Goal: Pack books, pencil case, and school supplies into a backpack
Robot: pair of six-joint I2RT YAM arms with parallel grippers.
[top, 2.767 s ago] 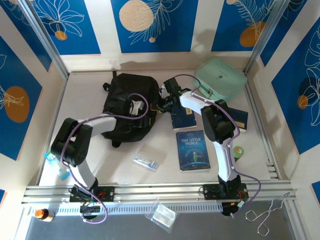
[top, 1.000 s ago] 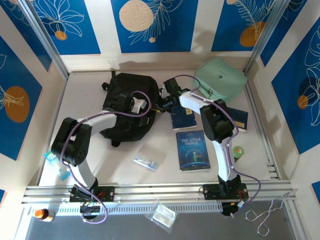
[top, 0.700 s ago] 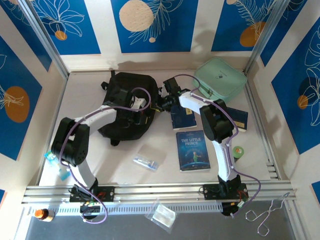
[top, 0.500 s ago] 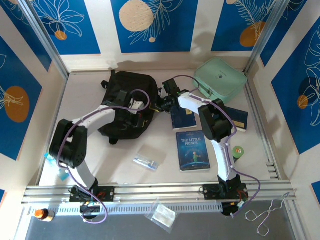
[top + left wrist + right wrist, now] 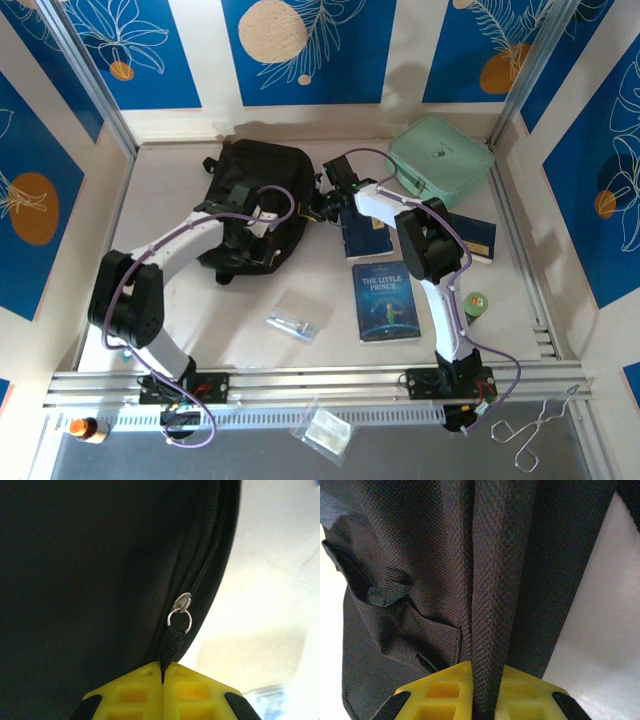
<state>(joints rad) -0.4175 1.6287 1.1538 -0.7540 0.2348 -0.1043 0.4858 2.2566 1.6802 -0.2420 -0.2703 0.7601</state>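
The black backpack [image 5: 250,190] lies at the back middle of the table. My left gripper [image 5: 258,232] rests on its front, shut on the black zip pull strap [image 5: 172,647] below the metal ring [image 5: 180,620]. My right gripper [image 5: 322,206] is at the bag's right edge, shut on a fold of black fabric. "The Little Prince" [image 5: 388,300] lies flat at front right. A small navy book [image 5: 366,238] lies just behind it, and another [image 5: 476,238] sits farther right. The transparent pencil case [image 5: 292,320] lies in front of the backpack.
A mint-green rounded case [image 5: 440,156] sits at the back right corner. A green tape roll [image 5: 477,302] lies by the right arm. Small bluish items [image 5: 100,316] sit at the left edge. A plastic bag [image 5: 325,430] and metal tongs [image 5: 535,430] lie beyond the front rail.
My left arm has drawn back a little toward the front left, carrying the zip pull with it. The bag's fabric has shifted slightly toward the back. The right gripper has kept its hold and place.
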